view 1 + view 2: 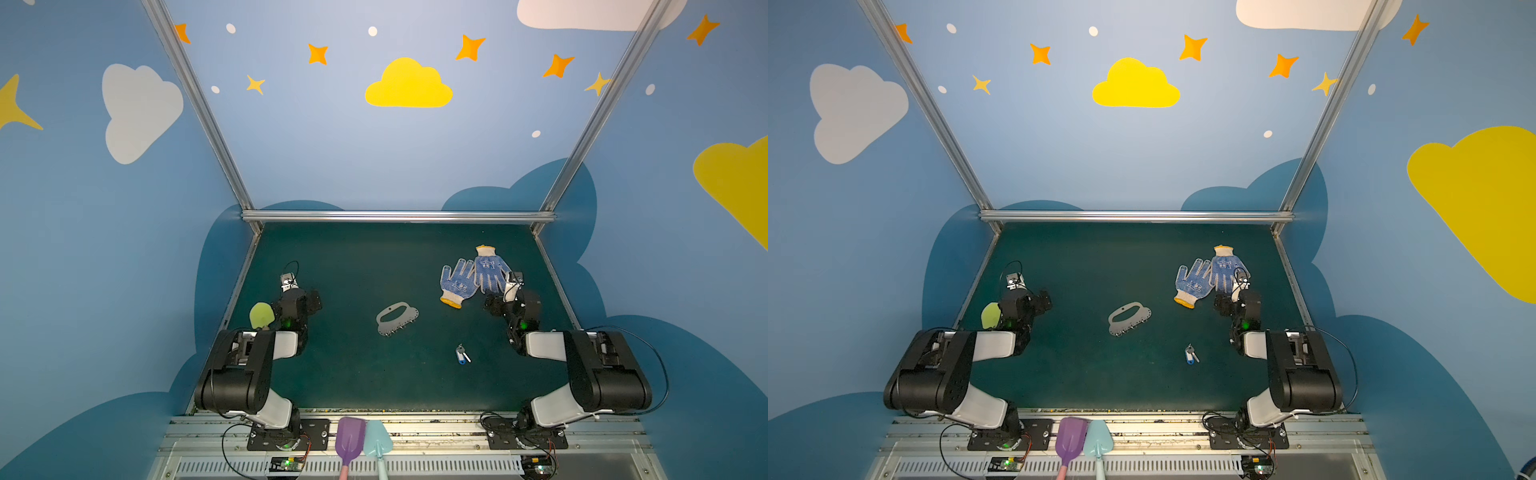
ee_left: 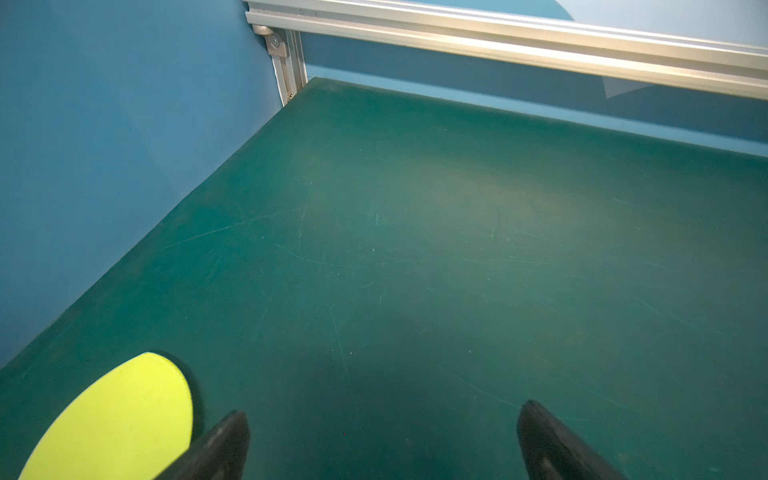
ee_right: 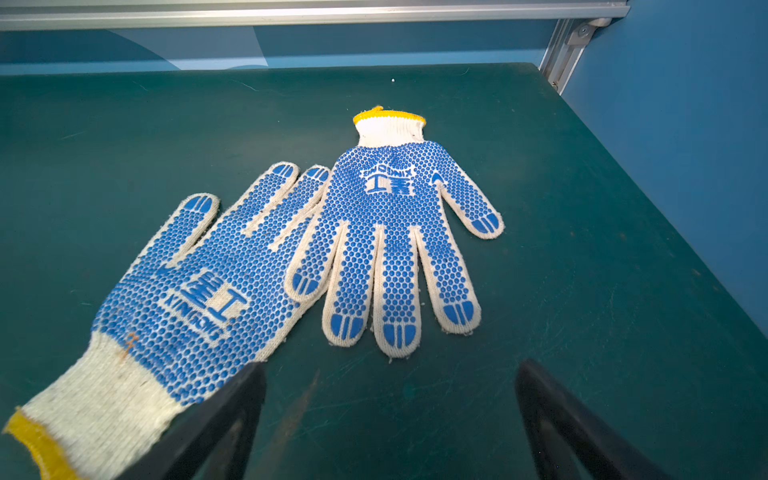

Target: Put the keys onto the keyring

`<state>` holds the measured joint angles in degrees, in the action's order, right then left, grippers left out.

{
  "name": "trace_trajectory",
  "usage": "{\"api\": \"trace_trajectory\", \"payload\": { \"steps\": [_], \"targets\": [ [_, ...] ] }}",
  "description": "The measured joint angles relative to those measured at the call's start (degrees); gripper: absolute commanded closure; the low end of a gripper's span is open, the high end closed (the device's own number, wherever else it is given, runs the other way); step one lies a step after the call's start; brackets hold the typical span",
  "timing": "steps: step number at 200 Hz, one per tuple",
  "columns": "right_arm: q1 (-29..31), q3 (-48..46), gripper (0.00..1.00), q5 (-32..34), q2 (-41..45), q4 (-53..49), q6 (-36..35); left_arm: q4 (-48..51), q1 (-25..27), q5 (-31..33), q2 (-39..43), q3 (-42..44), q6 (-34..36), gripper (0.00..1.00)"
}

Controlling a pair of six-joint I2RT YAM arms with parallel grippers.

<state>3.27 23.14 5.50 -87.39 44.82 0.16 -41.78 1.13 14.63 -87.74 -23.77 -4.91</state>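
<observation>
Near the front right of the green mat point(image 1: 353, 382), the keys point(image 1: 462, 354) are lying loose, well apart from the keyring point(image 1: 397, 318) at mid-table. The left gripper point(image 2: 384, 411) and right gripper point(image 3: 390, 365) are hovering empty, fingers spread wide. The tiny flat bunch is likely risking a skid under any pinch, and the dotted work gloves point(image 3: 374, 232) beside the right gripper could be snagging it

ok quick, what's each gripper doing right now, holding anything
left gripper: open, holding nothing
right gripper: open, holding nothing
</observation>
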Motion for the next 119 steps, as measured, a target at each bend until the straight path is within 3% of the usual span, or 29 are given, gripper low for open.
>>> {"api": "trace_trajectory", "payload": {
  "steps": [21, 45, 67, 88, 107, 115, 119],
  "targets": [
    [0.09, 0.26, 0.05, 0.24, 0.44, -1.05, 0.02, 0.55, 0.00, 0.20, 0.37, -0.09, -0.26, 0.00],
    [0.22, 5.73, 0.05, -0.42, 6.12, -14.75, 0.42, 12.70, 0.00, 2.12, 3.93, -6.25, -1.38, 0.00],
    [-0.92, 14.62, 0.03, -2.60, 13.99, -28.22, 11.04, 24.35, -0.48, 2.71, 8.44, -16.02, -5.88, 0.00],
    [-4.72, 20.87, 0.06, -11.41, 19.32, -36.54, 21.46, 34.07, -1.40, -2.38, 13.90, -23.17, -12.11, 0.03],
    [-6.32, 21.88, 0.21, -20.79, 21.53, -42.49, 25.27, 38.34, -1.62, -12.09, 19.78, -23.89, -16.85, 0.17],
    [-5.20, 21.79, 0.35, -23.74, 22.12, -46.31, 25.83, 39.87, -1.22, -16.72, 21.94, -23.19, -19.17, 0.21],
    [-4.50, 21.77, 0.37, -24.63, 22.36, -48.13, 26.05, 40.74, -0.92, -18.71, 22.75, -22.86, -19.85, 0.23]
  ]
}}
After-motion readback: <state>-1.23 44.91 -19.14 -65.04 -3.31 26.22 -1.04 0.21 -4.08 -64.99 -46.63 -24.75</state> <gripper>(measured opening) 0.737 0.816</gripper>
